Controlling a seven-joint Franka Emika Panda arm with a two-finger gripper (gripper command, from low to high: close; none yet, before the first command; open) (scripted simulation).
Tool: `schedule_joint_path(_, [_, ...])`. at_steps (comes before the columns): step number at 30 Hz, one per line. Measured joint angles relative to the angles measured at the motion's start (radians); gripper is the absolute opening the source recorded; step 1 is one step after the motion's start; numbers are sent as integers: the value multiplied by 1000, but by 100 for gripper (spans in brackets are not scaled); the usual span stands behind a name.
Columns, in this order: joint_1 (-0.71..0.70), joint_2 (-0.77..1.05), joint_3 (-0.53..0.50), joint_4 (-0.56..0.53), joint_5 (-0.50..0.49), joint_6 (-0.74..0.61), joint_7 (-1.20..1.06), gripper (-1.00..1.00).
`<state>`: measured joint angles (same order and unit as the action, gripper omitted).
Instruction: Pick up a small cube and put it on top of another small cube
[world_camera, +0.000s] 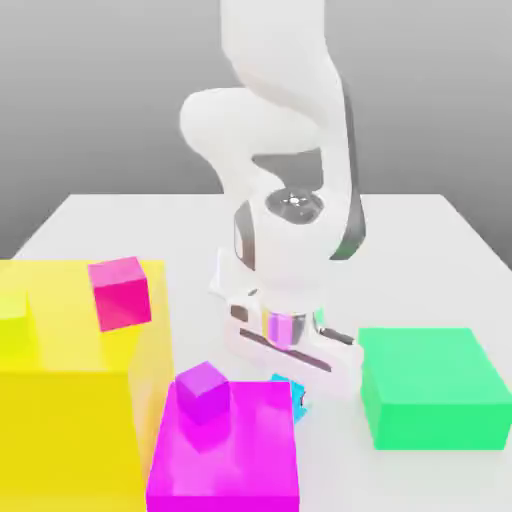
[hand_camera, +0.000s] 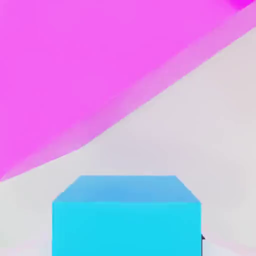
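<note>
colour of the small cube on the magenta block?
Purple; the cube shows best in the exterior view, on top of the magenta block.

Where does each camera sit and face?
Exterior view: off the arm, raised, facing the arm across the blocks; arm and hand show.
Hand view: on the hand, facing past the fingertips to the cyan cube; a dark sliver beside it may be a fingertip.
Shared: cyan cube, large magenta block.
</note>
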<state>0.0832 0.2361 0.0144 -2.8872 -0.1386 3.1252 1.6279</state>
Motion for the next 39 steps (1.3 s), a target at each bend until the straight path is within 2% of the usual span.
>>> schedule_joint_path(4, [-56, -121, 71, -22, 62, -99, -49, -100])
schedule_joint_path(8, [-50, -261, 90, -47, 146, -214, -109, -100])
schedule_joint_path(11, [-25, -254, 96, -10, 132, -273, -183, -100])
schedule_joint_path(16, [3, -184, 117, 116, 117, -449, -282, -100])
schedule_joint_path(18, [1, -171, 121, 180, 142, -512, -292, -100])
schedule_joint_path(21, [-43, -198, 107, 275, 228, -598, -298, -100])
schedule_joint_path(25, [-130, -232, 82, 388, 281, -705, -292, -100])
schedule_joint_path(39, [-367, -351, -73, 773, 357, -1071, -204, -100])
